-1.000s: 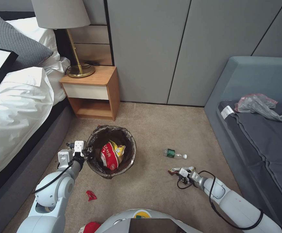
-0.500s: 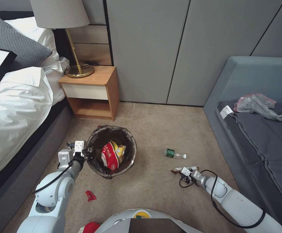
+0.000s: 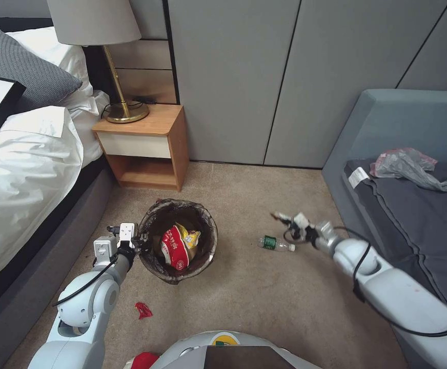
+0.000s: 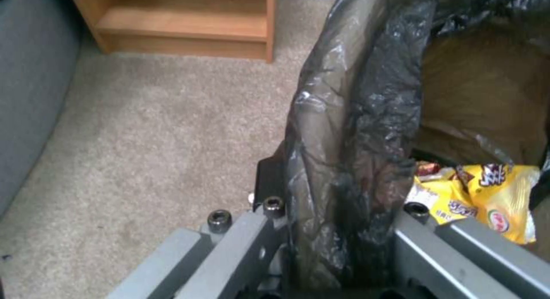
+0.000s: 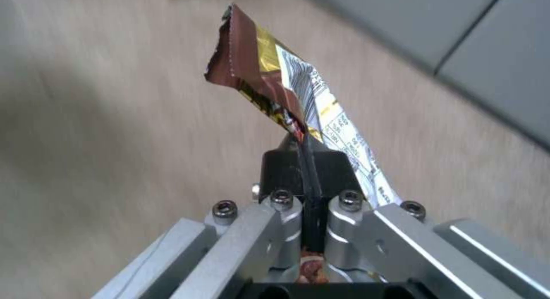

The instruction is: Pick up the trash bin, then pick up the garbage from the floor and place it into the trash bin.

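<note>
Compare the head view with the picture half a second earlier: the right end effector (image 3: 291,224) has risen from the carpet (image 3: 264,307) and now hangs in the air beyond the clear bottle (image 3: 276,244), with the wrapper (image 5: 286,97) lifted clear of the floor. Read this as a completed pick; the piece has yet to be carried across to the trash bin (image 3: 178,240), which is well apart from it. In the right wrist view, note that the jaws are fully closed, pinching the wrapper near its middle. The wrapper is a flattened foil sleeve, brown and gold on one face, white with a barcode on the other, with a torn top edge standing above the fingertips. The left end effector (image 3: 140,239) is unchanged: closed on the bin's left rim, one finger inside and one outside the dark liner (image 4: 355,118). The bin already contains a red snack bag (image 3: 175,247) and a yellow bag (image 4: 487,196). The bottle and a small red wrapper (image 3: 143,310) lie on the carpet.
</note>
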